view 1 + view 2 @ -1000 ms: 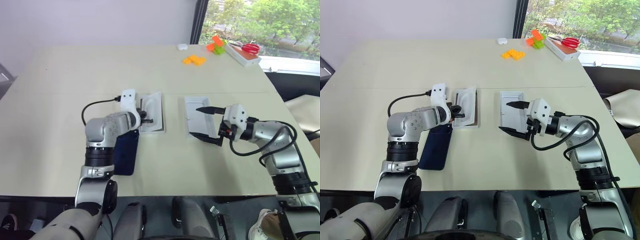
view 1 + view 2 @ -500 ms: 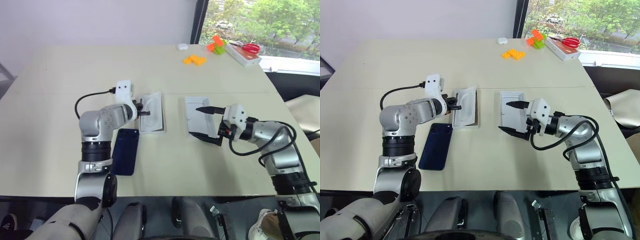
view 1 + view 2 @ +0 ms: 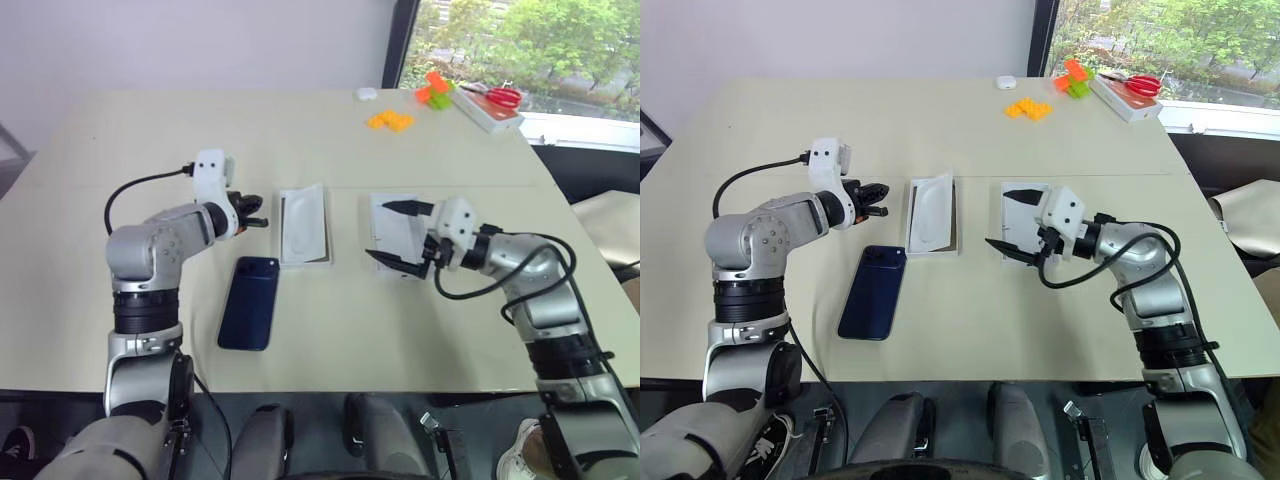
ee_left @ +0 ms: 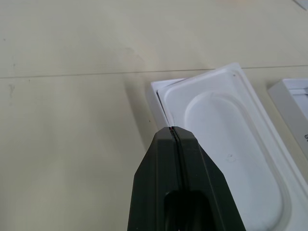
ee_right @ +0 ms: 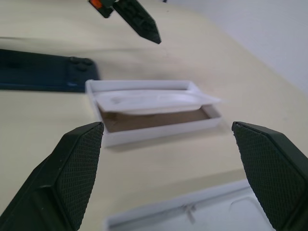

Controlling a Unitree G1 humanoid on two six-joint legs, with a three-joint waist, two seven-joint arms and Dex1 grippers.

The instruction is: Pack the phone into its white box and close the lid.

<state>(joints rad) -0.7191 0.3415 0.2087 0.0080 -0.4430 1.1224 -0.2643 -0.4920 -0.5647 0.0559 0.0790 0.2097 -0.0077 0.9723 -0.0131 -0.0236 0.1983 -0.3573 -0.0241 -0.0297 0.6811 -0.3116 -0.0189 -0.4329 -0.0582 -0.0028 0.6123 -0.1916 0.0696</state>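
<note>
The dark navy phone (image 3: 250, 302) lies flat on the table, near the front. Just beyond it is the white box (image 3: 304, 225), with a thin white insert (image 5: 149, 100) resting tilted on top, so the tan floor shows under one end. My left gripper (image 3: 260, 222) is shut and empty; it hovers left of the box, pointing at it and not touching. The lid (image 3: 398, 235) lies inside up, to the right of the box. My right gripper (image 3: 376, 230) is open over the lid's left side, holding nothing.
At the far right corner sit orange blocks (image 3: 388, 120), a long white box with red scissors (image 3: 487, 105) and a small white object (image 3: 365, 94). Bare tabletop stretches to the left and behind the box.
My left arm has swung left and up, away from the box's edge, uncovering the phone. My right gripper has shifted a little left over the lid, still open.
</note>
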